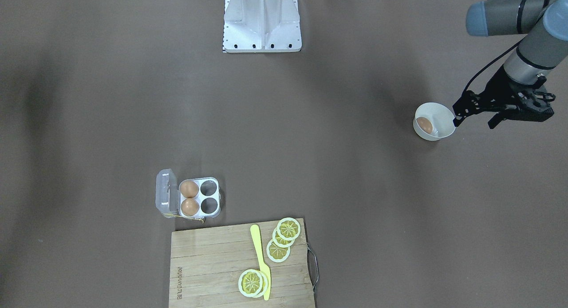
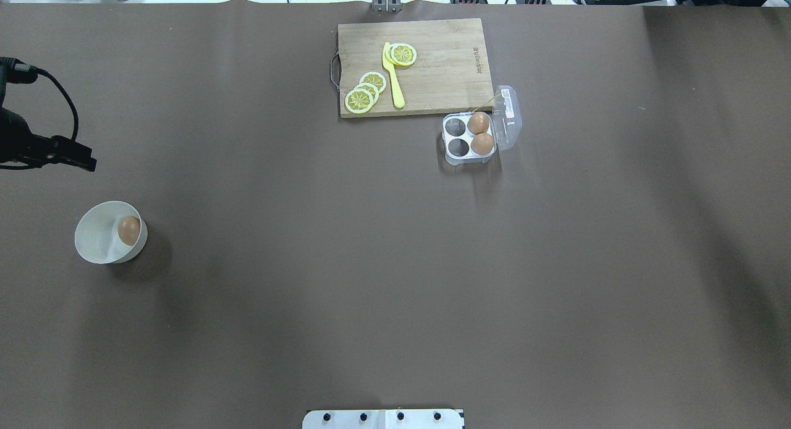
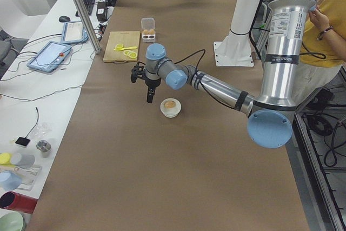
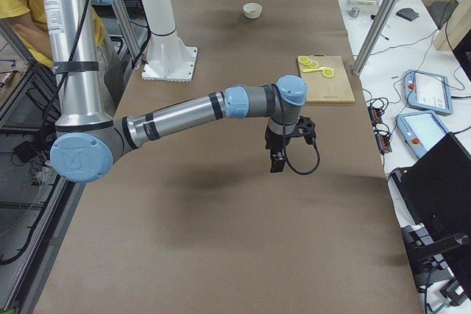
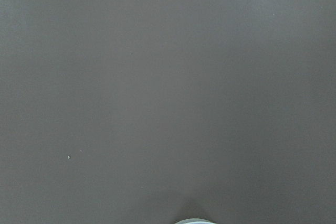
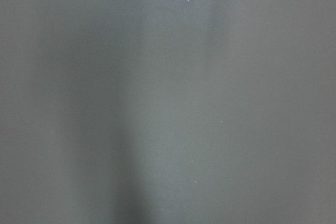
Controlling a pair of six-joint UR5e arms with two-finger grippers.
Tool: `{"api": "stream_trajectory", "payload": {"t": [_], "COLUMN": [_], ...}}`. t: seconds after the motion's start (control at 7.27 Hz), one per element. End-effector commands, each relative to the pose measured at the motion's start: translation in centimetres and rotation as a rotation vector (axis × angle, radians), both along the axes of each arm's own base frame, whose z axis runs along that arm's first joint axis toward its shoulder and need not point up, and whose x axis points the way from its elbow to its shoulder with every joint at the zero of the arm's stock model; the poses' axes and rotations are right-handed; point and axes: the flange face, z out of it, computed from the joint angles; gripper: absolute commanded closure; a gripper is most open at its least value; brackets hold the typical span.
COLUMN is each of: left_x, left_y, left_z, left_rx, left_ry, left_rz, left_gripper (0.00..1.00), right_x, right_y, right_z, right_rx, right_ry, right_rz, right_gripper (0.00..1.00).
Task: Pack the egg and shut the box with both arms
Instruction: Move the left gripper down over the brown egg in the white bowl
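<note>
- The robot's white base [image 2: 383, 418] sits at the near edge of a long table [image 2: 395, 280] covered in brown.
- Toward the robot's left, not far from the base, a white round bowl [image 2: 93, 234] stands on the table. The egg [image 2: 128, 230], plain brown, lies inside it against the wall on the side facing the table's middle.
- Just beyond the bowl, the left gripper [image 1: 461, 112] hangs above the table and points down. It is beside the bowl rather than over it. Its fingers are wide apart. Its wrist camera shows bare tabletop, with a sliver of the bowl's rim at the bottom edge.
- At the robot's right end of the table, the right arm [image 4: 176, 117] stretches out low, and the right gripper [image 4: 277, 161] points down over bare tabletop. It shows only from the side, so I cannot tell how its fingers stand.
- Farther out, right of centre, sits the box [image 2: 468, 161], well apart from the bowl. Its clear lid [image 2: 510, 117] is swung open to the robot's right. Two brown eggs [image 2: 480, 133] fill the two cells next to the lid, and the other two cells stand empty.
- Farthest out, just beside the box, lies a wooden cutting board [image 2: 445, 64]. On it are a yellow knife [image 2: 393, 76] and lemon slices [image 2: 364, 92] on either side of the knife.
</note>
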Motion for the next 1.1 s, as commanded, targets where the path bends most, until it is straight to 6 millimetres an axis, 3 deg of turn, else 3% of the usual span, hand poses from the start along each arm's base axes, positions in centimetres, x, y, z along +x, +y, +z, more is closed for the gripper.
{"api": "stream_trajectory", "payload": {"t": [0.0,0.14,0.55,0.96], "left_x": [3.2,3.9,6.3,7.4], "left_y": [3.2,4.2,5.7,6.3], "left_z": [2.0,2.9,2.9,2.7], "left_rx": [0.001,-0.01,-0.03,-0.015], "left_ry": [0.006,-0.007,0.0,0.017], "left_rz": [0.001,0.014,0.047,0.071], "left_gripper": [0.03,0.03,0.04,0.17], "right_x": [0.0,0.0,0.0,0.0], "right_y": [-0.1,-0.2,-0.2,-0.2], "right_z": [-0.1,-0.3,-0.3,-0.1], "right_rx": [0.006,0.01,0.01,0.008], "right_ry": [0.002,0.002,0.002,0.002], "right_rz": [-0.004,-0.005,-0.005,-0.006], "right_gripper": [0.0,0.0,0.0,0.0]}}
